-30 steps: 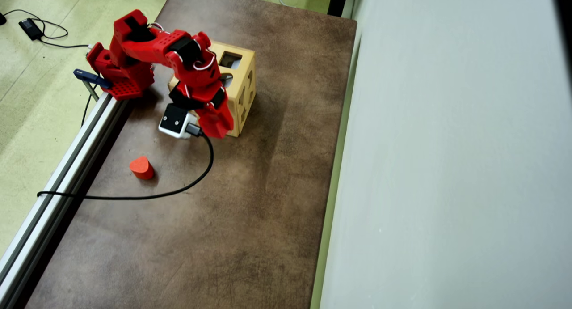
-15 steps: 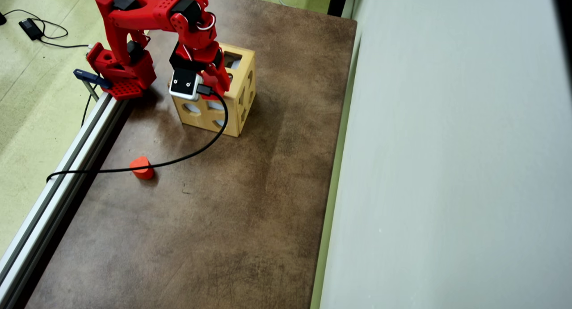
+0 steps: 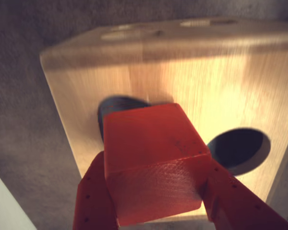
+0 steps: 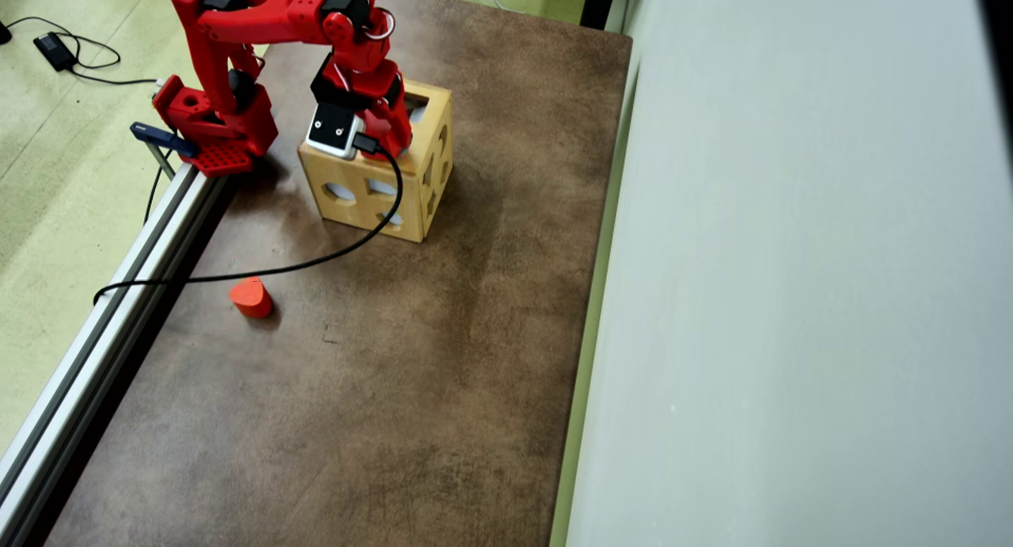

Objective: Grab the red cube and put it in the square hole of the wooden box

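Brown, mottled table surface (image 4: pixel 380 404) carries the whole setup in the overhead view. At its left edge runs a silver aluminium rail (image 4: pixel 95 349), and beyond it lies pale green flooring (image 4: pixel 47 175) with a small black adapter and cord (image 4: pixel 54 47). The red arm's base (image 4: pixel 214 127) is mounted at the rail's upper end. A black cable (image 4: pixel 261 271) trails from the wrist camera module (image 4: pixel 333 130) across the table to the rail. Just below the cable stands an orange-red rounded block (image 4: pixel 251 297), well apart from the wooden box (image 4: pixel 411 207). The gripper (image 3: pixel 153 206) hangs over the top of the box; in the wrist view its fingers (image 3: pixel 93 201) are closed on two sides of the red cube (image 3: pixel 151 160), holding it just above the top face. Part of a dark hole shows behind the cube's left edge and a round hole (image 3: pixel 240 149) lies to its right; the square hole (image 4: pixel 417 106) shows in the overhead view. A grey-white wall panel (image 4: pixel 791 262) fills the right. No legible writing is visible.
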Tool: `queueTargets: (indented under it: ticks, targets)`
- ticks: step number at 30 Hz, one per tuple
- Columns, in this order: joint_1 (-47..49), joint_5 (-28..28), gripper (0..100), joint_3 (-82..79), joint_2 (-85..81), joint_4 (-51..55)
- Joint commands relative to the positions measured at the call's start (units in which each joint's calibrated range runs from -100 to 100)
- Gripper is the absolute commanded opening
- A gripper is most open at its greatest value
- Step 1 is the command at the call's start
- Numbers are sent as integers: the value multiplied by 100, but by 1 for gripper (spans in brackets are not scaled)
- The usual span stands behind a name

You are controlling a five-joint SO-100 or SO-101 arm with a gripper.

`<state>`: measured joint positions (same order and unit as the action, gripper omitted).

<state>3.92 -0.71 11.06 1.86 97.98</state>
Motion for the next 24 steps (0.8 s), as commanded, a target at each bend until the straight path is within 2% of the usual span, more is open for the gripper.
queueTargets:
  ticks: [1, 11, 24]
  targets:
    - [255, -137, 3, 119, -369, 1]
    - [790, -420, 3, 1354, -276, 1]
    - [983, -464, 3, 1327, 115, 1]
